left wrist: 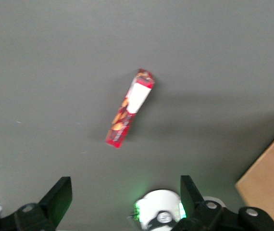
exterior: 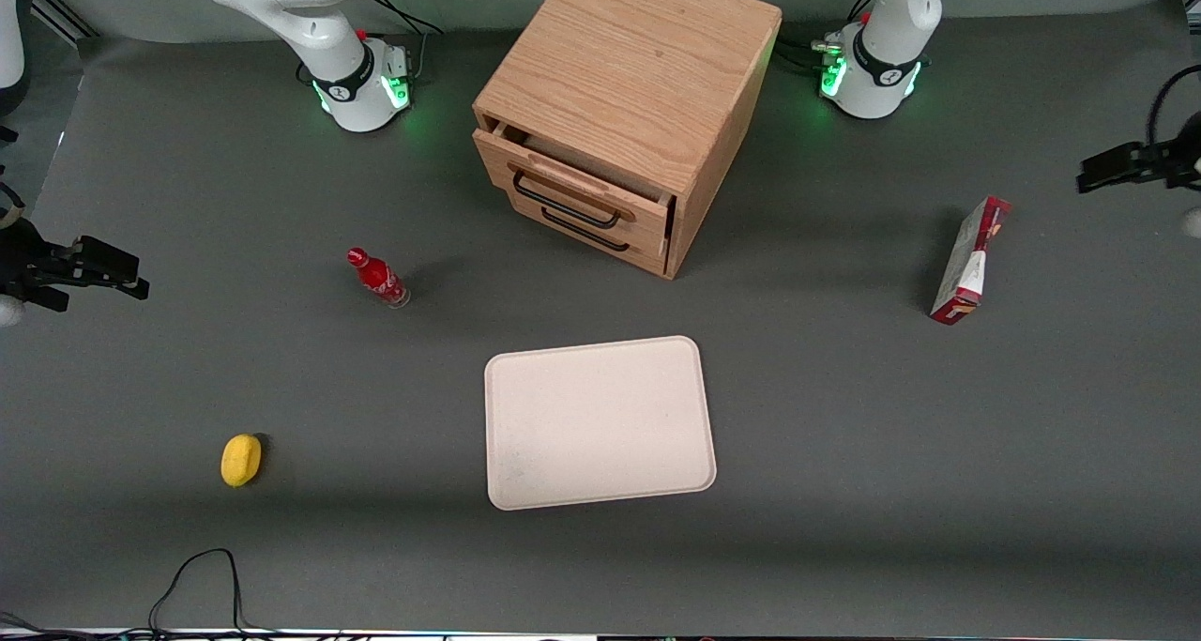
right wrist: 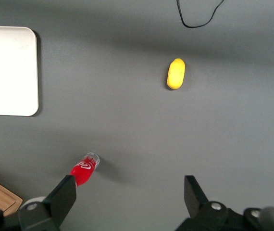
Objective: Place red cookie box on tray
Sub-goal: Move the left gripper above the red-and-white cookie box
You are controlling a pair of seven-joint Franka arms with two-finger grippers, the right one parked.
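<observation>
Approach step — end effector point(left wrist: 122, 199) wide open, empty, hovering above red cookie box point(exterior: 969, 260) near tabletop edge at working arm's end. Next: descend, grip narrow sides — then carry to tray point(exterior: 598, 421).

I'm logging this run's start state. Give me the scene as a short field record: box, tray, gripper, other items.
red cookie box: standing on a long edge on the table, toward the working arm's end, apart from the tray
tray: flat on the table, nothing on it, in front of the wooden drawer cabinet
gripper: open, above the box, holding nothing
other items: small red bottle, yellow lemon-like object
</observation>
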